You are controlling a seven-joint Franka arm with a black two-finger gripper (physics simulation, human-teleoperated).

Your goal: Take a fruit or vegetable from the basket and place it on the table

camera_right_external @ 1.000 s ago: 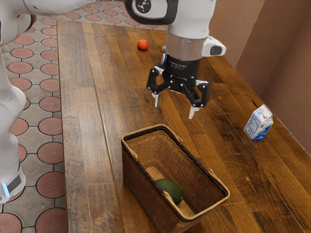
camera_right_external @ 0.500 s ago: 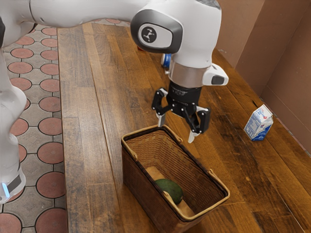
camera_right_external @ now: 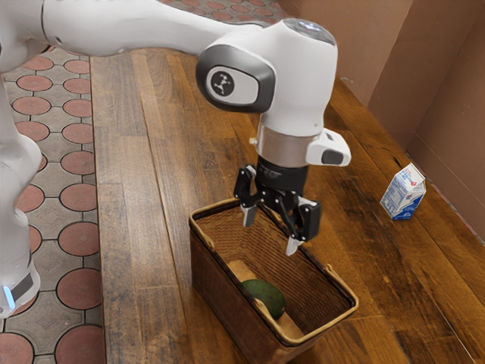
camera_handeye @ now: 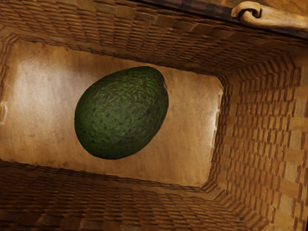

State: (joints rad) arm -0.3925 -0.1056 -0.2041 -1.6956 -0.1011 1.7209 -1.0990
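A long tabletop (camera_right_external: 140, 227) of brown wooden planks runs through the scene, bordered at the exterior view's left by a floor (camera_right_external: 79, 237) of round reddish tiles set in grey, and at the exterior view's right by a plain brown wall (camera_right_external: 455, 98). A white robot arm (camera_right_external: 299, 76) enters from the exterior view's upper left, reaches out above the wood and bends down at its far end. Beneath it, a deep rectangular woven basket (camera_right_external: 220, 292) sits on the tabletop, its dark rim trimmed with pale, cane-like handles. The black gripper (camera_right_external: 270, 231) points down over the basket's opening, its two light-tipped fingers spread well apart and nothing pinched between them. To the exterior view's right, a white-and-blue gable-top carton (camera_right_external: 403, 199) stands on the wood, well apart from the basket. Inside the basket, a dark green avocado (camera_handeye: 122, 113) lies on its side on the pale bottom, below the gripper and not in its grasp. The wrist view shows the fruit's pebbled skin and rounded, slightly tapered form, with bare patches of the basket's bottom between it and both short end walls.
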